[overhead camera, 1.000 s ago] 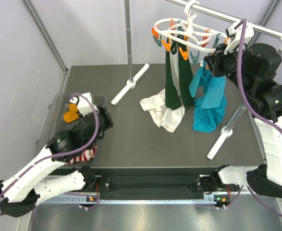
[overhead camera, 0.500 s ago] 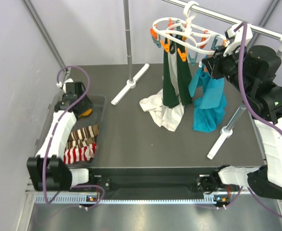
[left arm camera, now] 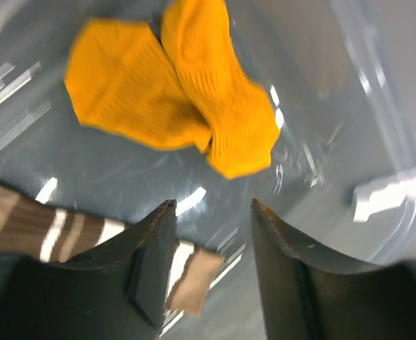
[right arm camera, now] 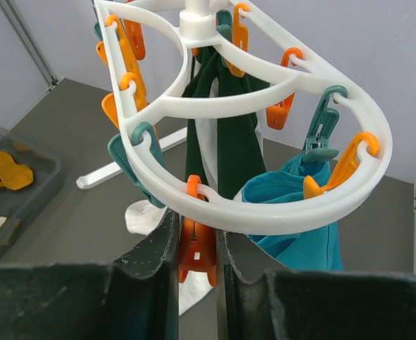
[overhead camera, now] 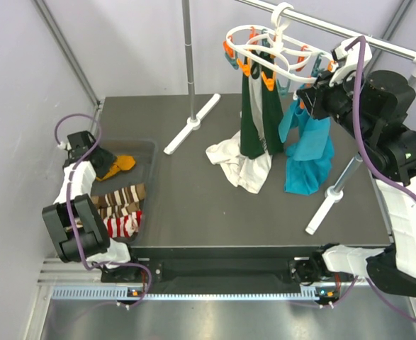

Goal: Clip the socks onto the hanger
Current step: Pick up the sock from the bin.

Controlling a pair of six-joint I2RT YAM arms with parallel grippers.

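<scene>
"Socks [overhead camera: 119,202] first. Where are they?"

"All in the clear plastic bin [overhead camera: 151,150] at my left. Nearest me lies the red-and-white striped sock [overhead camera: 122,225]. Next comes the brown-and-cream striped sock [left arm camera: 23,227], whose end shows beneath my left pincer [left arm camera: 211,212]. That pincer hangs wide apart with nothing in it. Beyond it, at twelve o'clock, lies the mustard-orange sock [left arm camera: 172,106], apart from my fingertips."

"How does it lie?"

"It's folded into two lobes that meet at the end nearer me. The longer lobe runs roughly from twelve to five o'clock in my wrist view. I judge my open jaws would have to straddle it across that line."

"And the hanger?"

"The white plastic oval ring hanger [right arm camera: 264,212] hangs far off, at about two o'clock from the bin in the overhead view, well apart from every loose sock. My right pincer [right arm camera: 197,234] is up there, closed narrow on an orange plastic clip [right arm camera: 197,258] under the ring. So my left arm is the nearer one to fetch a sock, and the carry goes toward two o'clock."
</scene>
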